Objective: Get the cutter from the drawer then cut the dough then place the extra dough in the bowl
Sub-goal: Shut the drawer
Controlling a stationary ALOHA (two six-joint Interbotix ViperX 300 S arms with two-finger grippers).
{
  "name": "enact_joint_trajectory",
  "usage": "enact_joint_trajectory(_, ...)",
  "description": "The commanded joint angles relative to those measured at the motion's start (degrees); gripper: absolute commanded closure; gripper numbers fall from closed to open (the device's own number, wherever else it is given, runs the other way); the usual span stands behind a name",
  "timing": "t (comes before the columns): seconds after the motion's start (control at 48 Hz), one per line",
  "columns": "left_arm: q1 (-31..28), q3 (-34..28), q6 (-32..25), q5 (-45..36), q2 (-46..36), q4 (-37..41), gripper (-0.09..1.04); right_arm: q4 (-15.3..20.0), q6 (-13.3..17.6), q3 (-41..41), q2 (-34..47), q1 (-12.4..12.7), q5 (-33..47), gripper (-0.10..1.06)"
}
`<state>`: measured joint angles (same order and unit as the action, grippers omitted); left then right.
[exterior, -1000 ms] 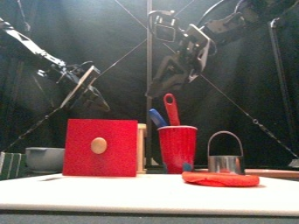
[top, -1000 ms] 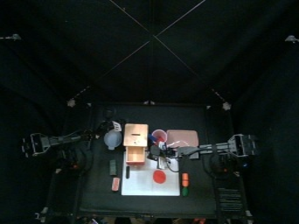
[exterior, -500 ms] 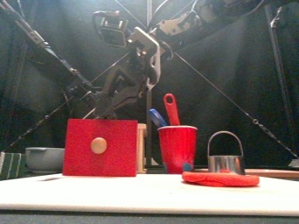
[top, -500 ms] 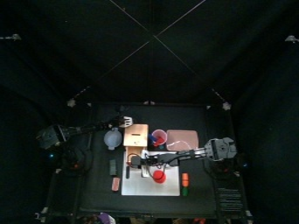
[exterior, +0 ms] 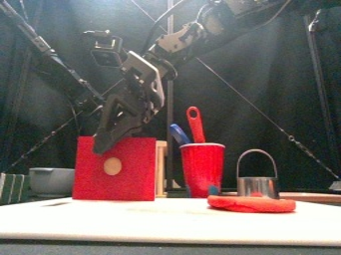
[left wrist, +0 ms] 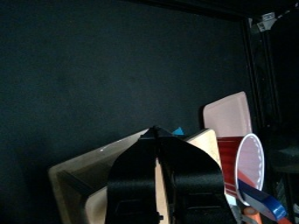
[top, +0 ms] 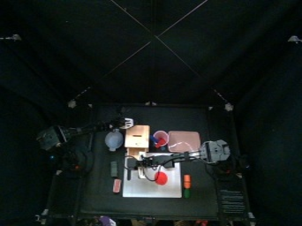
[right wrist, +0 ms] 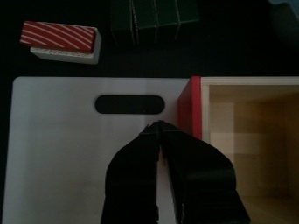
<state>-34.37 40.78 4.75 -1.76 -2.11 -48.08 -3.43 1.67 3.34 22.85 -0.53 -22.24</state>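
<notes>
- Jaws of the right gripper point(right wrist: 158, 128) are seen pressed together at the tips, with nothing held between them.
- This gripper is poised low over the white cutting board point(right wrist: 70, 157), just in front of the wooden box point(top: 138, 135) and beside its red drawer front point(exterior: 127, 184). Whether the drawer front is touched cannot be told.
- The drawer is seen drawn out of the wooden box toward the table's front, and its pale inside is shown in the right wrist view.
- The cutter point(exterior: 256, 186) is found out of the drawer, standing upright on the white cutting board well to the right of the wooden box, with its wire handle up.
- The dough point(exterior: 252, 203) is laid flat on the board to the front and right of the wooden box, directly in front of the cutter. Contact between the two cannot be judged.
- A red cup point(exterior: 201, 167) is placed just beside the wooden box on its right, and a blue knife point(exterior: 177, 134) and a red knife point(exterior: 194, 122) are held upright in it.
- The bowl point(exterior: 51, 180) is set to the left of the wooden box, and a pink tray point(top: 185, 139) to its right.
- A red-and-white striped toy point(right wrist: 59, 37) and a toy sushi roll point(right wrist: 158, 17) are seen off the board, to the front and left of the wooden box.
- The left gripper point(left wrist: 156, 133) is held behind and to the left of the wooden box, near the bowl, with its jaws closed and empty.
</notes>
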Motion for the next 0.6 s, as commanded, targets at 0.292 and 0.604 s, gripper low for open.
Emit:
enact_joint_trajectory(0.292, 0.00, -0.18, 0.00, -0.35, -0.35, 0.00, 0.63, -4.75, -0.09, -4.31, -0.18, 5.54, -2.02, 0.53)
enact_joint_trajectory(0.604, 0.18, -0.18, 0.09, -0.35, -0.35, -0.18, 0.63, -7.03, -0.09, -7.91, 2.64, 6.94, -3.78, 0.53)
